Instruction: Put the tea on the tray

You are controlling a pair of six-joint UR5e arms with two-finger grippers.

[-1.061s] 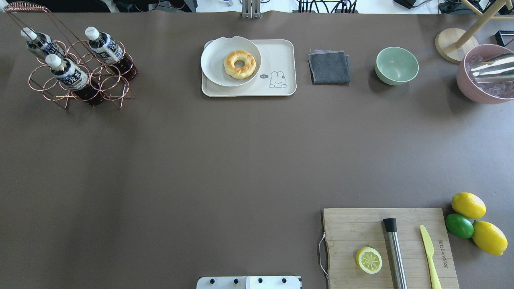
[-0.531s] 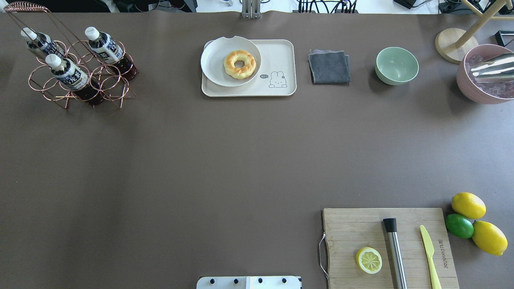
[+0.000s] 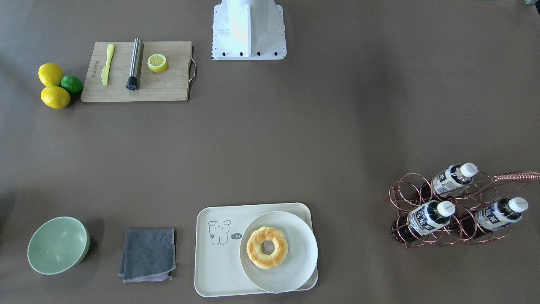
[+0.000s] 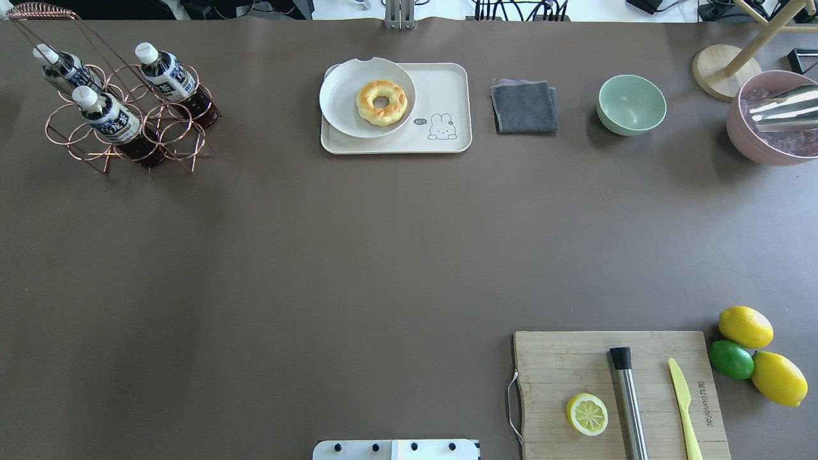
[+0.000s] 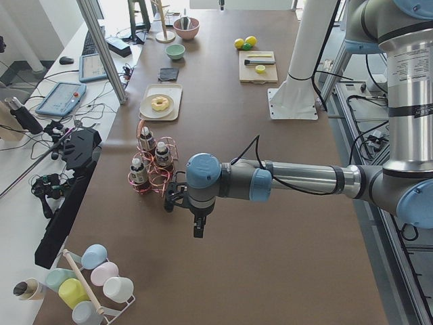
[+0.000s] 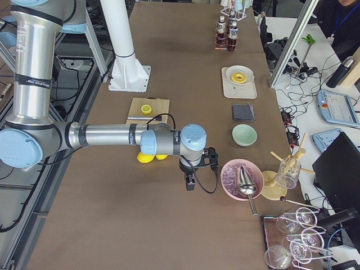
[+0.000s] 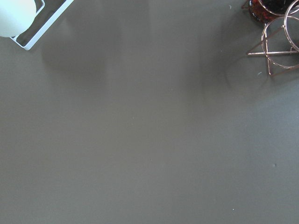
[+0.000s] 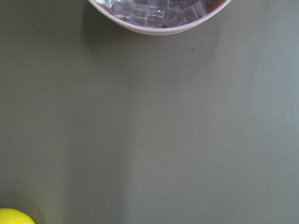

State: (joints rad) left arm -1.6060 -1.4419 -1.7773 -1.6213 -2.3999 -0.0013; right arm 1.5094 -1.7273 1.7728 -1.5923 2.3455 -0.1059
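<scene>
Overhead exterior: we've got the tea (image 4: 108,115) in its copper rack (image 3: 517,175), well apart from the tray (image 4: 447,89), which is half-covered by a plate (image 4: 339,102). The left gripper (image 5: 197,232) and right gripper (image 6: 190,186) hover off to the sides, and they're not holding anything, but we can't tell if they're open.

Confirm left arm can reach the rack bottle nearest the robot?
Probably yes. The left gripper hangs near the wire rack, and the tea bottle stands upright, cap exposed, with nothing over it.
</scene>
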